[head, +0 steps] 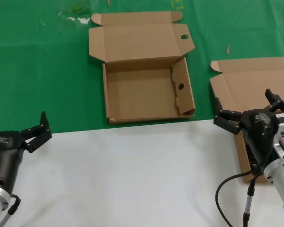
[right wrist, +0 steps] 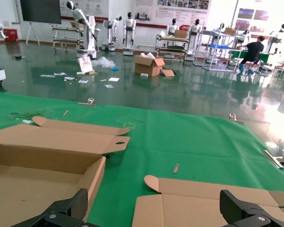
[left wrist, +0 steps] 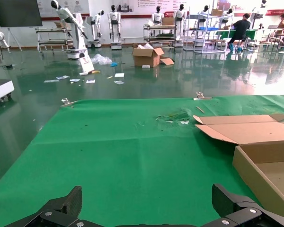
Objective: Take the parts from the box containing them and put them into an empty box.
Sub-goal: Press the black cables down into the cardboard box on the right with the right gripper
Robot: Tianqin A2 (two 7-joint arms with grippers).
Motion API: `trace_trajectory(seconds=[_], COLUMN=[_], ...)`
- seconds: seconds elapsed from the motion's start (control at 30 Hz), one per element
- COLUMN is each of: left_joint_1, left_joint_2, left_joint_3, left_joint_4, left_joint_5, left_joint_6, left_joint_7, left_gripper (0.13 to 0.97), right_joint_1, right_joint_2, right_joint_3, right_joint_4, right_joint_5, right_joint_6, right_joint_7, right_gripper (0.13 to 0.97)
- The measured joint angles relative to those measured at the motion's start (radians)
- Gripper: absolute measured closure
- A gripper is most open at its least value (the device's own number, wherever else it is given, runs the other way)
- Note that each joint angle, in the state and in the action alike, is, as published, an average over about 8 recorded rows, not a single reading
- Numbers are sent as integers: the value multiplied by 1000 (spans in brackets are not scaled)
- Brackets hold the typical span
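Left gripper [head: 37,130] spread, idle; right gripper [head: 248,109] spread over holeless box [head: 255,80]; logos unreadable.

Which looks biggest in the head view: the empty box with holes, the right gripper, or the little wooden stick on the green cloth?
1. The empty box, by far.
2. The right gripper, open over the other box; it sits nearer the camera, which flatters its size.
3. The little wooden stick, tiny.
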Motion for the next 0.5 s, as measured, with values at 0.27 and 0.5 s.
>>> trace_trajectory(seconds=[0.27,0.5], left_joint_1=[0,0], left_joint_2=[0,0], left_joint_3=[0,0], left_joint_4=[0,0], left_joint_5=[0,0], left_joint_6=[0,0], left_joint_7=[0,0], left_gripper=[132,132], right_joint_1=[0,3], right_joint_2=[0,4], right_joint_3=[0,1], right_joint_4=[0,-20], right_joint_5=[0,-27], right_joint_6=[0,17], right_joint_7=[0,-23], right_gripper=[129,129])
